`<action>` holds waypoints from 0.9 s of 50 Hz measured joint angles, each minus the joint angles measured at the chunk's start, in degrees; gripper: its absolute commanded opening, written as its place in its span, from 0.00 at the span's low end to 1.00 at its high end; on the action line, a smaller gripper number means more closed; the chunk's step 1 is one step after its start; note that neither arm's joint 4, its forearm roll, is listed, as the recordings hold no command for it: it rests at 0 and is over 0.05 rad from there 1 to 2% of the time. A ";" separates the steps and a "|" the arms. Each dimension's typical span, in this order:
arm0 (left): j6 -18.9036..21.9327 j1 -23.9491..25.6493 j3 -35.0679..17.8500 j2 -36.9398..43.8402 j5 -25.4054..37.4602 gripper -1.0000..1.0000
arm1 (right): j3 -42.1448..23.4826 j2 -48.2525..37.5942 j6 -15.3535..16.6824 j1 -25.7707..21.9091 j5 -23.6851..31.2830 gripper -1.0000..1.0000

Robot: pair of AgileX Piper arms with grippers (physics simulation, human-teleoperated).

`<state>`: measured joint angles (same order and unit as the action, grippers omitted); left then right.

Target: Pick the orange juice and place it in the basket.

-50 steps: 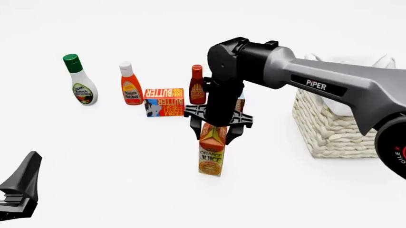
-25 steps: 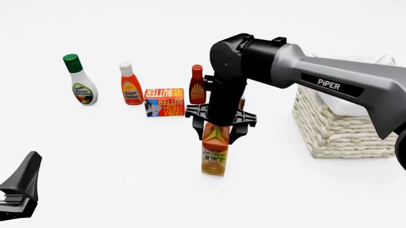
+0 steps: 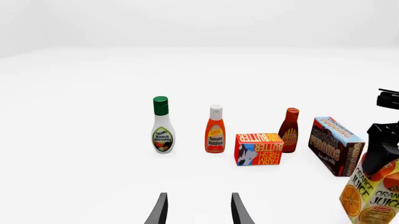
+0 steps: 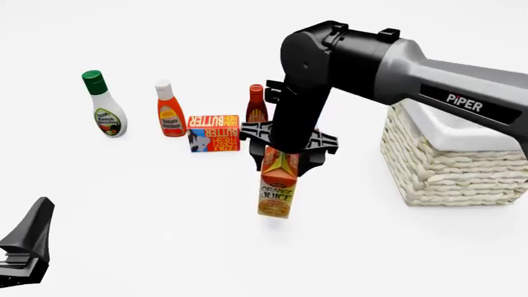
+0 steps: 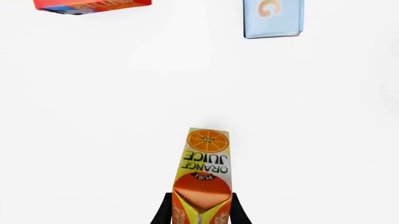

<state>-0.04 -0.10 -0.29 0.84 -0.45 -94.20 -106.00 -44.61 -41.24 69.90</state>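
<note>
Your right gripper grips the orange juice by its gable top (carton hanging clear of the table); your left gripper sits released, the basket well apart.

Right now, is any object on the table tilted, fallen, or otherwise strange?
Only the orange juice stands out: the right gripper holds it by its gable top, and it hangs slightly tilted, seemingly just above the table. The ranch bottle, ketchup bottle and butter box look normal.
</note>
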 measured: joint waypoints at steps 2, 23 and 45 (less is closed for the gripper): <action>0.00 0.00 0.00 0.00 0.00 1.00 | -0.15 0.24 0.64 0.15 0.00 0.00; 0.00 0.00 0.00 -0.01 0.00 1.00 | -1.01 3.57 7.41 1.89 0.00 0.00; 0.00 0.00 0.00 0.00 0.00 1.00 | -2.33 7.17 10.98 3.33 0.00 0.00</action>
<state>-0.04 -0.10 -0.29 0.84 -0.45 -96.52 -98.84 -33.64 -37.91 69.90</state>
